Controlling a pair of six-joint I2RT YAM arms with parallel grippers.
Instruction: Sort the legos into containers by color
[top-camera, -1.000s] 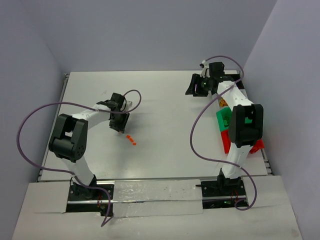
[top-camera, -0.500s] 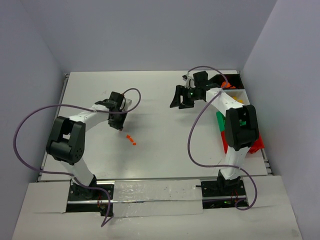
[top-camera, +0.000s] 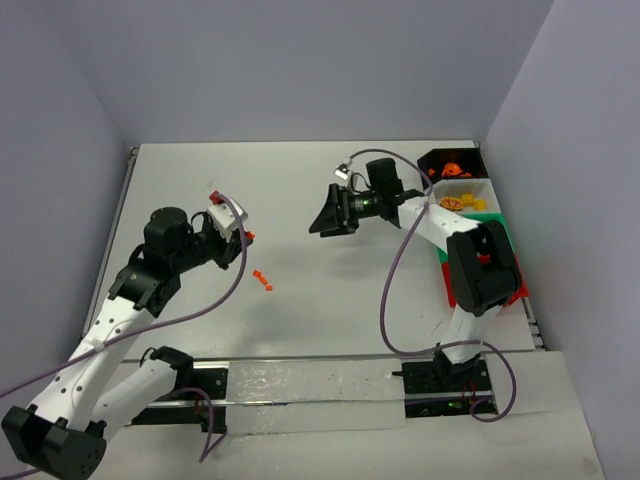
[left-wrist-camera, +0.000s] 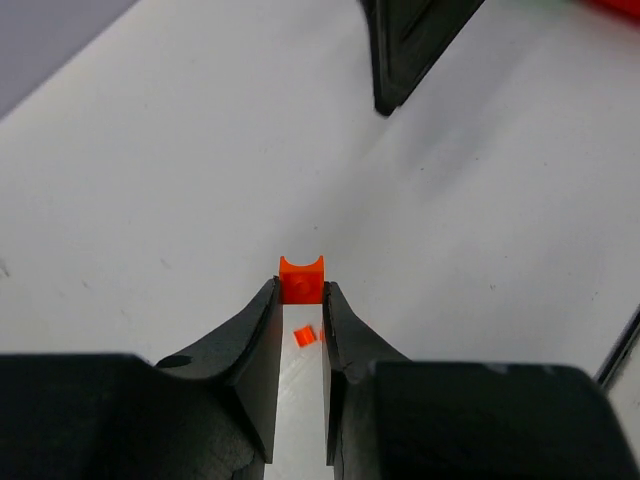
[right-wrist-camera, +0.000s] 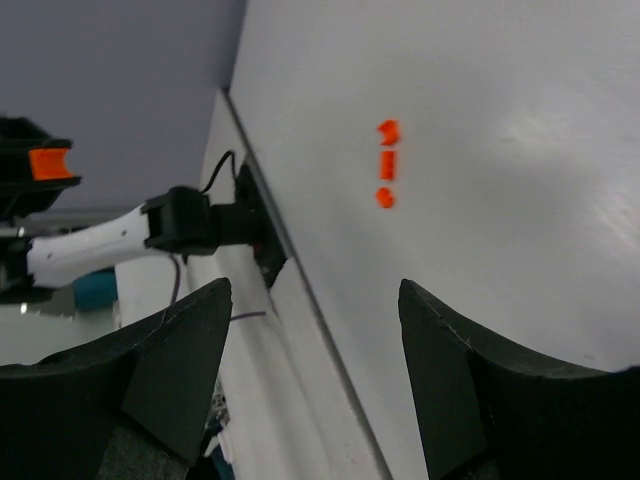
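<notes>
Legos, tiny plastic bricks: orange ones (top-camera: 448, 170) lie in black plastic bin (top-camera: 470, 156) at far right, yellow ones (top-camera: 462, 203) in white plastic bin (top-camera: 489, 189). Three orange bits (top-camera: 262, 279) loose on white table (top-camera: 330, 295), left of middle. Left gripper (left-wrist-camera: 300, 290) clamps small orange brick (left-wrist-camera: 302, 275), lifted above table. Right gripper (top-camera: 328, 216) open, empty.

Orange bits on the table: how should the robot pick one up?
Probably the end bit of the row, pinched across its sides that face no neighbour, coming straight down: it lies flat on the table, and the next bit sits close.
</notes>
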